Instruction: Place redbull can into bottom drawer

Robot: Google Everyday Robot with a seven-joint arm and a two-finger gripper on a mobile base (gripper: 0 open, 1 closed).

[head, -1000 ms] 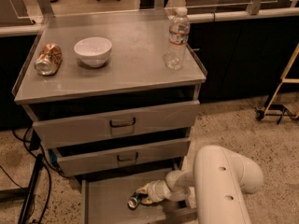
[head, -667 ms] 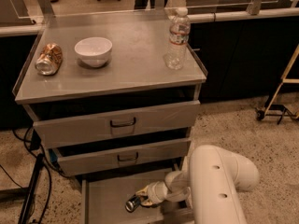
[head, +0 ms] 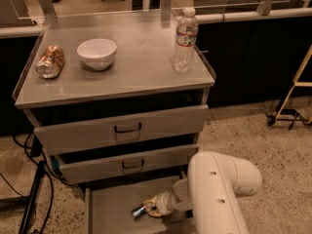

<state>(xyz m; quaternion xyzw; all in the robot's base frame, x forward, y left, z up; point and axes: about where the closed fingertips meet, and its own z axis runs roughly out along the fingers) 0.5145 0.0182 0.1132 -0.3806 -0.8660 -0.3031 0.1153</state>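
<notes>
The redbull can [head: 138, 211] is being let go by the gripper [head: 152, 209], low inside the pulled-out bottom drawer [head: 109, 204].

The jaws are opening around the can, which is tipped toward its side, with its silver end sticking out to their left. Whether it touches the drawer floor cannot be told. The grey drawer floor is seen beneath and to the left of the jaws, and the white arm [head: 214, 189] is bent down at their right. Above the jaws, the middle drawer [head: 127, 165] and the top drawer [head: 126, 129], each with a dark loop handle, are stacked slightly ajar. Higher still, on the cabinet top [head: 141, 72], a white bowl [head: 97, 52] and an orange-copper can [head: 50, 61] lying on its side are set up and to the left of the jaws. A clear water bottle [head: 185, 40] stands upright up and to their right.
</notes>
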